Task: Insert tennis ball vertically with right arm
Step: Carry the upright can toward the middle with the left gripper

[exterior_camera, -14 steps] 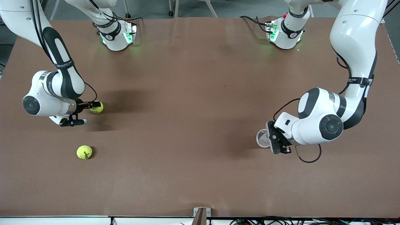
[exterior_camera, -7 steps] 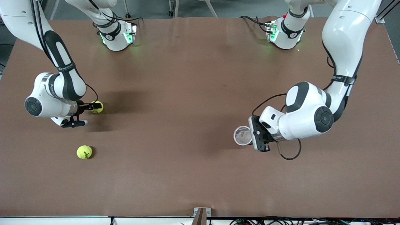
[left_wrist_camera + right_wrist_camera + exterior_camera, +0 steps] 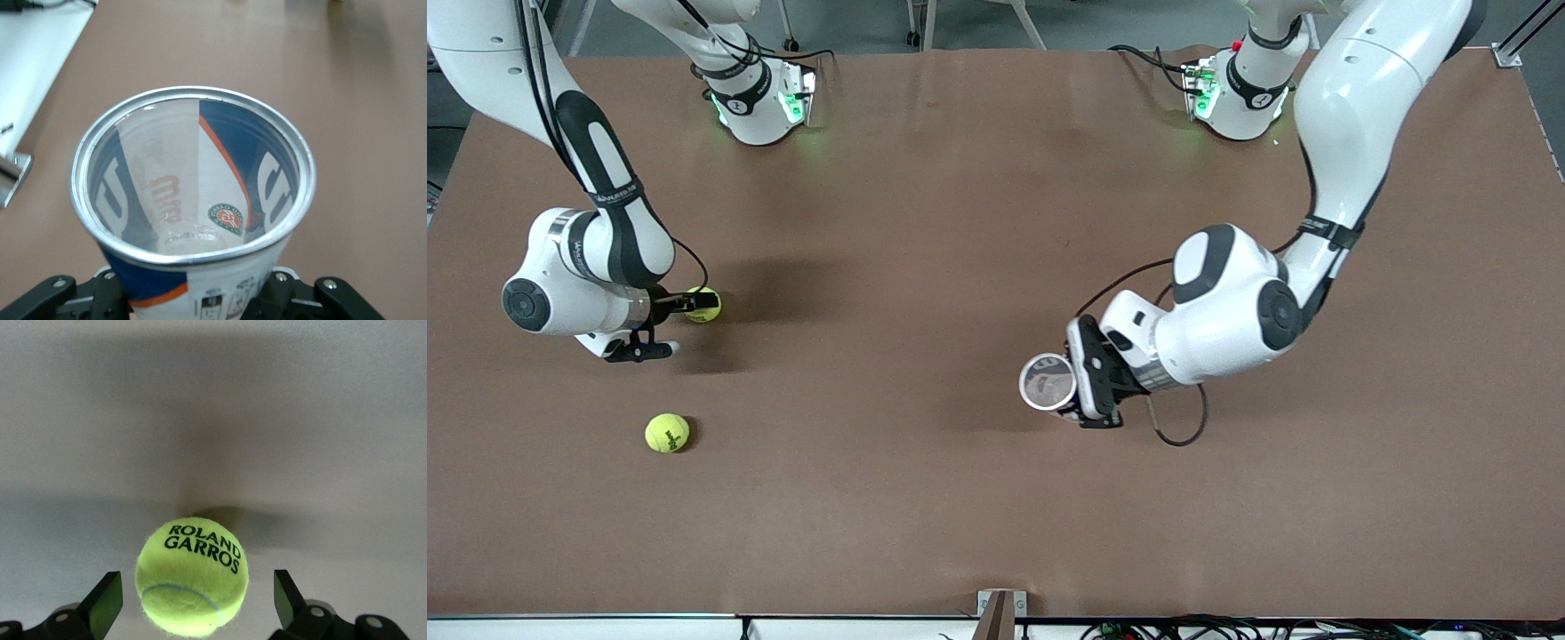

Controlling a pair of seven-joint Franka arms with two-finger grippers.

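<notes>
Light, fuzzy, springy tennis ball (image 3: 192, 585) between wide-spread right gripper (image 3: 197, 600) fingers (image 3: 105, 603), untouched; best pinched across its middle. Left gripper (image 3: 1087, 384) fingers clamped on can (image 3: 193, 200).

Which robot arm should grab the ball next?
The right arm. Its right hand is open around a tennis ball on the table. The left hand is busy, shut on the ball can.
</notes>
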